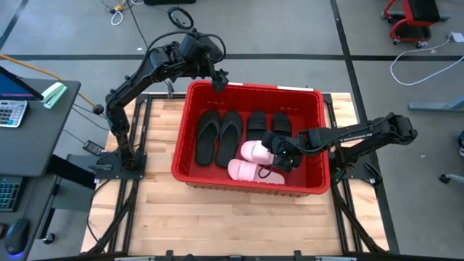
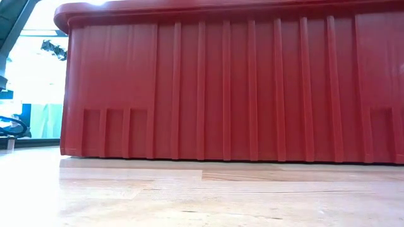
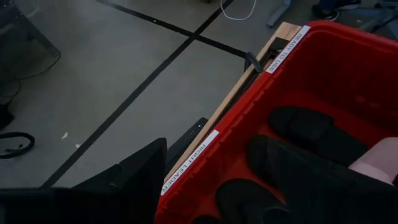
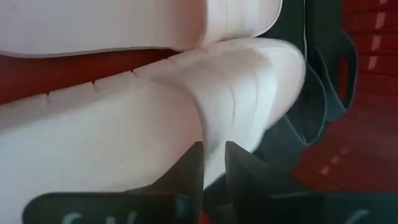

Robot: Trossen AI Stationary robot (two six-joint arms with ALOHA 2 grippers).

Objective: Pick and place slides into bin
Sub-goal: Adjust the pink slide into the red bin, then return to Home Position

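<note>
The red bin (image 1: 254, 88) stands on the wooden table and fills the low view (image 2: 221, 82). In it lie two black flip-flops (image 1: 219, 138), two black slides (image 1: 268, 123) and two pink slides (image 1: 254, 151), one (image 1: 250, 172) nearer the near wall. My right gripper (image 1: 277, 156) is down inside the bin, at the farther pink slide (image 4: 124, 118), with its fingers almost together. My left gripper (image 1: 217, 81) is open and empty above the bin's far left corner (image 3: 292, 43). My right gripper has its fingertips (image 4: 194, 163) on a raised pink edge of the farther pink slide (image 4: 208, 134), which runs into the narrow gap between them. The fingers come from the table's right side, slanting down. The slide lies in the bin, against the other pink slide.
Black straps (image 4: 311, 99) lie just beside the pink slide at my right gripper. The bin's walls stand around my right arm. Bare wooden table (image 1: 217, 225) lies in front of the bin, and a desk with a calculator (image 1: 11, 112) stands to the left.
</note>
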